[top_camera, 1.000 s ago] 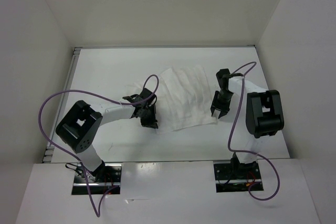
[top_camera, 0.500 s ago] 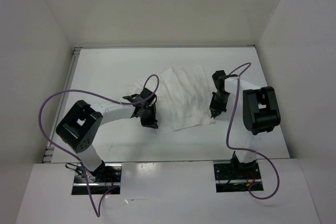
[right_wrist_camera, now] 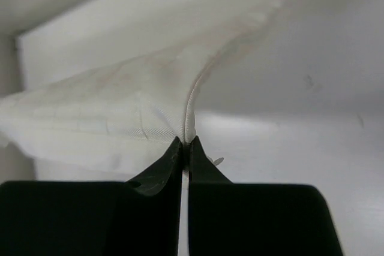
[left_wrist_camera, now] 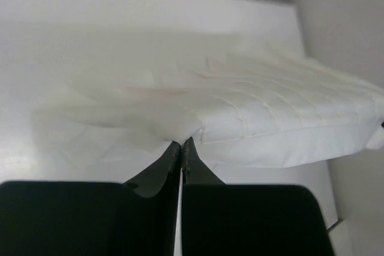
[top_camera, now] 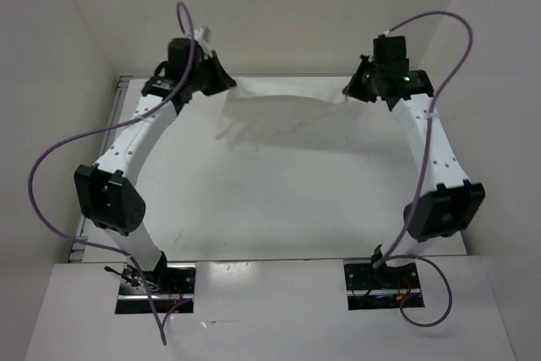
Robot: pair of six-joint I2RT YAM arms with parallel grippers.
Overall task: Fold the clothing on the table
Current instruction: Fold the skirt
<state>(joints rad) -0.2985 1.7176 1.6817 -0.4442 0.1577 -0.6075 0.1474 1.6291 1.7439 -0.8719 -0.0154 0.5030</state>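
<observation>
- Two sets of jaws are pressed together on the clothing (top_camera: 283,112), each pinching an edge of the thin white fabric at its very tips.
- Between the left jaws and the right jaws the garment spans as a slack sheet. Its middle sags below the jaw tips toward the counter (top_camera: 296,209).
- From the left wrist, the fabric fans out directly ahead of the closed jaws and runs off to their right.
- From the right wrist, a corded seam rises straight from the jaw tips, and the rest of the cloth spreads to their left.
- Gripping at two points well apart likely lets the cloth hang flat, so wrinkles fall out before it is laid down for a fold.
- Whether the lowest edge touches the counter beneath the jaws cannot be told.
</observation>
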